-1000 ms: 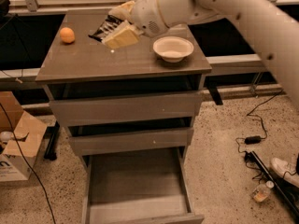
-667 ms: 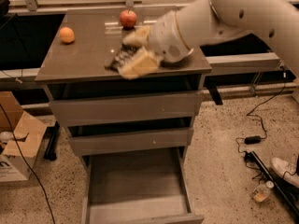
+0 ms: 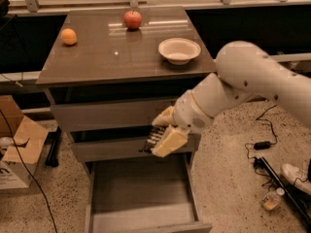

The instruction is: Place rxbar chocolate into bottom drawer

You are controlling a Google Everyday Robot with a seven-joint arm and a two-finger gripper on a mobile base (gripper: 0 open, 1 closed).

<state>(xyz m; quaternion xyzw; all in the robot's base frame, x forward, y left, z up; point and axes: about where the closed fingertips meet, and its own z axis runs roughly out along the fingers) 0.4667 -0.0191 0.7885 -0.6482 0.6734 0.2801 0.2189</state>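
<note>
My gripper (image 3: pixel 163 139) is in front of the middle drawer, just above the open bottom drawer (image 3: pixel 141 198). It is shut on the rxbar chocolate (image 3: pixel 152 140), a black wrapper that shows between the cream fingers (image 3: pixel 169 141). The bottom drawer is pulled out and its grey tray looks bare inside. My white arm reaches in from the right.
On the cabinet top (image 3: pixel 102 57) stand a white bowl (image 3: pixel 179 50), a red apple (image 3: pixel 132 19) and an orange (image 3: pixel 69 36). A cardboard box (image 3: pixel 17 154) sits on the floor at left. Cables and a small bottle (image 3: pixel 270 200) lie at right.
The gripper has come down with the bar from the cabinet top, past its front edge, to a spot over the open bottom drawer. The bowl and apple are uncovered again.
</note>
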